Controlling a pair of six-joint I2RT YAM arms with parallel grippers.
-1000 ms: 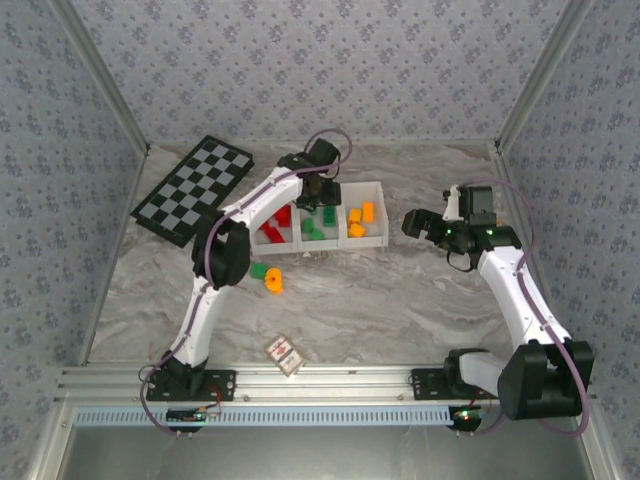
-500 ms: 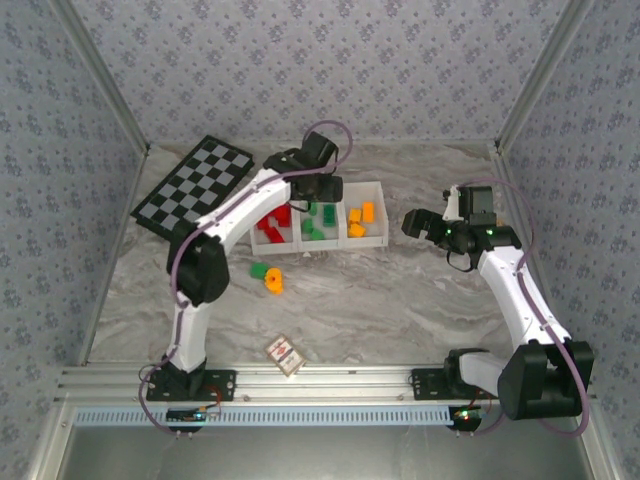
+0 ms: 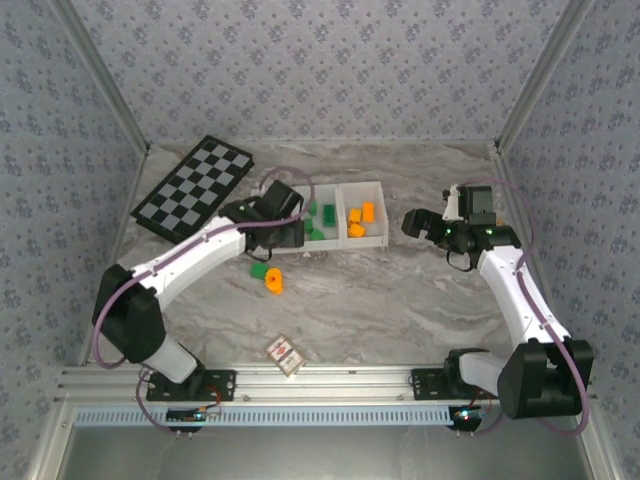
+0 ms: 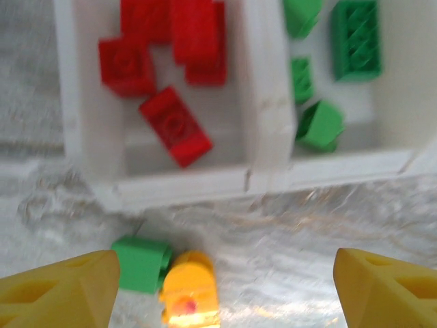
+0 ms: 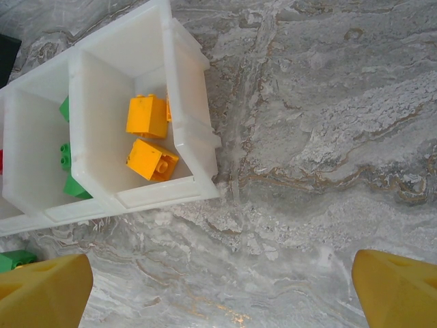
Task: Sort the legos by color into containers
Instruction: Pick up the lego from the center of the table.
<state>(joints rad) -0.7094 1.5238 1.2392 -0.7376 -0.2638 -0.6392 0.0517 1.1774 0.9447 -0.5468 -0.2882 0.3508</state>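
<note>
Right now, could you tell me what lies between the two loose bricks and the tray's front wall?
Nothing: just bare marble table separates the green brick and orange brick from the tray, as the left wrist view shows.

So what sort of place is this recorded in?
Probably a robot test cell: left arm and right arm bolted to an aluminium rail, a marble-look tabletop boxed in by patterned wall panels, plus a white three-compartment tray.
</note>
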